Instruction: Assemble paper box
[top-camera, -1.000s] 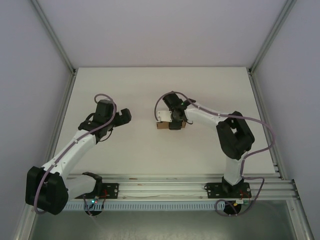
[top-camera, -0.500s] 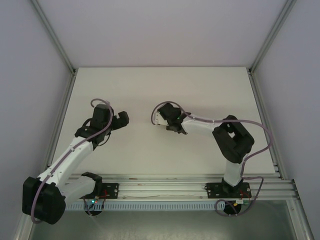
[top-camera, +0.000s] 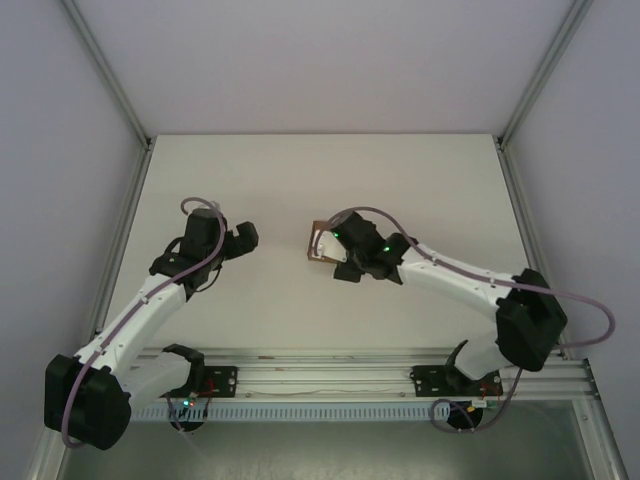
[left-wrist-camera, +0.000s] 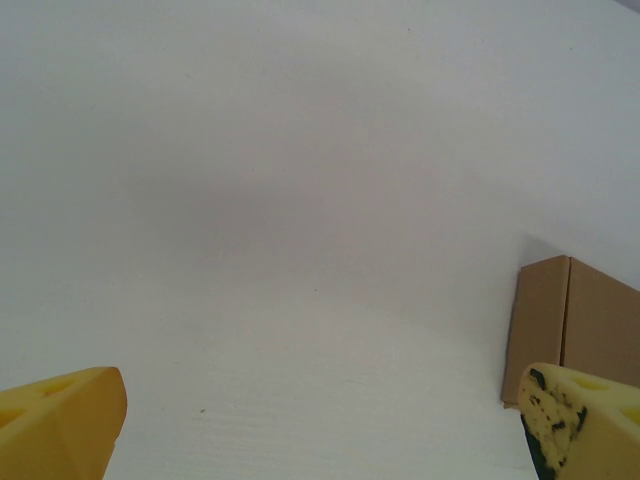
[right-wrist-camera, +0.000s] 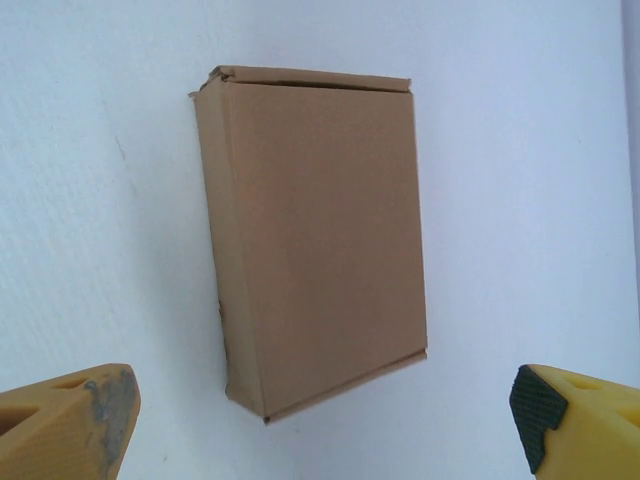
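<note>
The paper box (right-wrist-camera: 315, 235) is laid closed on the table (top-camera: 300, 180), framed by the right gripper (top-camera: 348, 262) with jaws spread wide, seemingly released for inspection or pressing. The left gripper (top-camera: 243, 237) is held spread too, clear of the work.

Your white-and-black L arm (top-camera: 140, 310) is bent at the elbow; left gripper (top-camera: 244, 238) points right, yellow fingers (left-wrist-camera: 60, 420) spread wide, gripping nothing. R arm (top-camera: 455, 285) stretches left across the middle; right gripper (top-camera: 342, 262) aims down, its yellow fingers (right-wrist-camera: 70, 425) likewise wide apart.
</note>
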